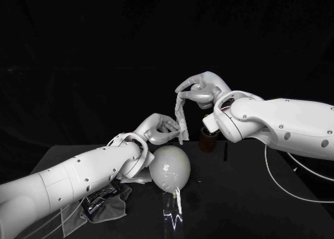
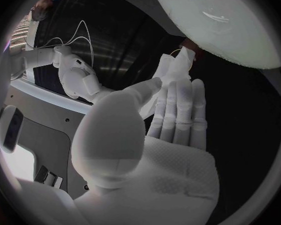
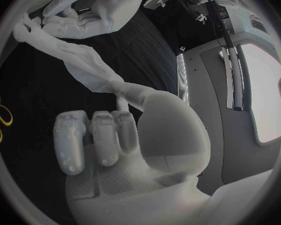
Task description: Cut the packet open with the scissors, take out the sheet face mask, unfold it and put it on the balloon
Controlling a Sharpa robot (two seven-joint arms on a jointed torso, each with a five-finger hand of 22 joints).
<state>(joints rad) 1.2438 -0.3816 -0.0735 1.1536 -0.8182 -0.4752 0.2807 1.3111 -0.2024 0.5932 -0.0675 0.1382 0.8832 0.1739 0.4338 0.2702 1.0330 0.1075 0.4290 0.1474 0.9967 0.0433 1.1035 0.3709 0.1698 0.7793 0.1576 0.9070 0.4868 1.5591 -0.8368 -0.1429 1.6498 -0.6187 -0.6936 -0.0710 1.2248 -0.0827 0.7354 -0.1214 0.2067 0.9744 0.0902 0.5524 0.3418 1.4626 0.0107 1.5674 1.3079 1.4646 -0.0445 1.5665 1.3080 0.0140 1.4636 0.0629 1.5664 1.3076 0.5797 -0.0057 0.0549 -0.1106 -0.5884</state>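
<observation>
The white sheet mask, still folded into a narrow strip, hangs stretched between my two hands above the table. My right hand pinches its upper end, and my left hand pinches its lower end just above the balloon, a pale egg shape lying on the table. The left wrist view has the mask at the fingertips of my left hand, with the balloon beyond. From my right hand the mask runs to the left hand. The yellow-handled scissors stand in a brown pot.
A grey cloth with a dark shiny packet on it lies under my left forearm. A brown upright object stands behind the balloon. A shiny strip lies in front of the balloon's knot.
</observation>
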